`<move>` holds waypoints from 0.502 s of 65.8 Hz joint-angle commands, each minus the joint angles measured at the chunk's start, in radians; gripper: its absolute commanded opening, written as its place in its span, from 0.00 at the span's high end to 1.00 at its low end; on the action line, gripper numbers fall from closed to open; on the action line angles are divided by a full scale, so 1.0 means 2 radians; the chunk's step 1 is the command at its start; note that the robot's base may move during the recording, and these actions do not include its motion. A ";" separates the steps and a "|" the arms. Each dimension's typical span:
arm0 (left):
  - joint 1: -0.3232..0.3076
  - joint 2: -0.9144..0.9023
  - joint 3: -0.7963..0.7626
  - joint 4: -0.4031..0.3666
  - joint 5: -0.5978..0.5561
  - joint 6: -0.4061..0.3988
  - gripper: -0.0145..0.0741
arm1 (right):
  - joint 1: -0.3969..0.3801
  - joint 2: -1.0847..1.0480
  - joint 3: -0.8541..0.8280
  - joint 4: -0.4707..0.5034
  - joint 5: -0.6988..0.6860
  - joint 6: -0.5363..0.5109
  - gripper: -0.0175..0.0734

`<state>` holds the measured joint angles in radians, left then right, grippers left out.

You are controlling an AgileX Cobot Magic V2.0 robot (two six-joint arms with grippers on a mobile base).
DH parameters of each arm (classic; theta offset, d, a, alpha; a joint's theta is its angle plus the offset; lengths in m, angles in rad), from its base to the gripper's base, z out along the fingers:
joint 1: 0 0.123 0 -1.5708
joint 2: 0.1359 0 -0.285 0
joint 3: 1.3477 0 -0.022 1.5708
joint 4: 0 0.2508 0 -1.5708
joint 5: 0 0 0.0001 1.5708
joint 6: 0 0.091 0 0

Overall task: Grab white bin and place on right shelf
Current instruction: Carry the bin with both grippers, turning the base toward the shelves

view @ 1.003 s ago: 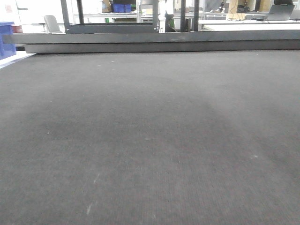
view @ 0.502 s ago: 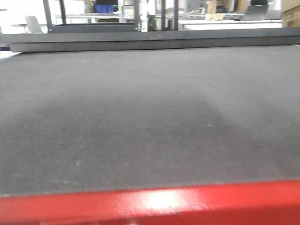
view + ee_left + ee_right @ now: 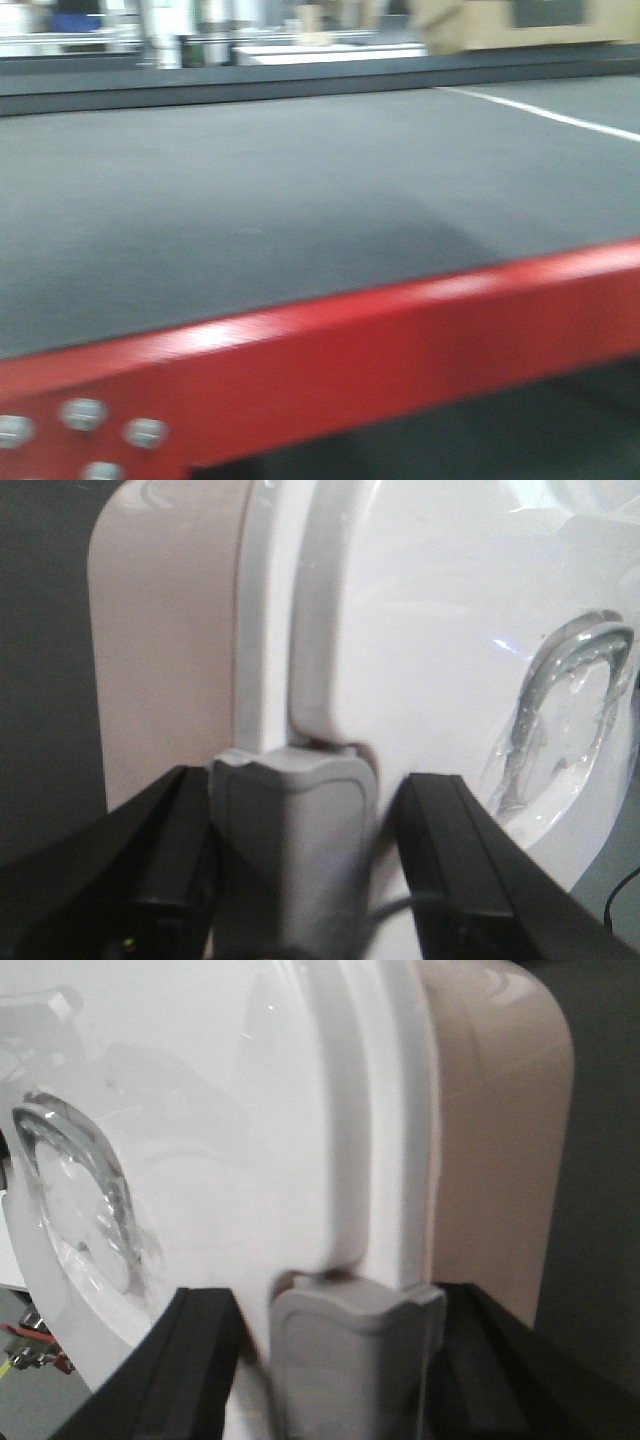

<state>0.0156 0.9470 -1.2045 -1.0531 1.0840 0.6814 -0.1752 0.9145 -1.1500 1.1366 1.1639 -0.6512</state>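
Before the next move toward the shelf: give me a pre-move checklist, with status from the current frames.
1. Left gripper on white bin: fingers flank the grey latch; whether it is clamped, cannot tell.
2. Right gripper: likewise flanks its latch; clamp cannot tell.
3. Lid on the bin: ok in both wrist views.
4. Right shelf in sight: not ok; the front view shows only the red-framed table.
5. Front view sharp enough to navigate by: not ok, it is blurred.

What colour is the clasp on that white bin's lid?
Grey; the clasp shows best in the left wrist view.
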 commanded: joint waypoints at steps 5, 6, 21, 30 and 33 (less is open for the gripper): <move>-0.012 -0.008 -0.017 -0.077 0.019 0.009 0.59 | 0.010 -0.009 -0.019 0.121 0.055 0.000 0.35; -0.012 -0.008 -0.017 -0.077 0.019 0.009 0.59 | 0.010 -0.009 -0.019 0.121 0.055 0.000 0.35; -0.012 -0.008 -0.017 -0.077 0.019 0.009 0.59 | 0.010 -0.009 -0.019 0.121 0.055 0.000 0.35; -0.012 -0.008 -0.017 -0.077 0.019 0.009 0.59 | 0.010 -0.009 -0.019 0.121 0.055 0.000 0.35; -0.012 -0.008 -0.017 -0.077 0.019 0.009 0.59 | 0.010 -0.009 -0.019 0.121 0.055 0.000 0.35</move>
<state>0.0156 0.9470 -1.2045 -1.0531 1.0856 0.6814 -0.1752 0.9145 -1.1500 1.1381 1.1639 -0.6512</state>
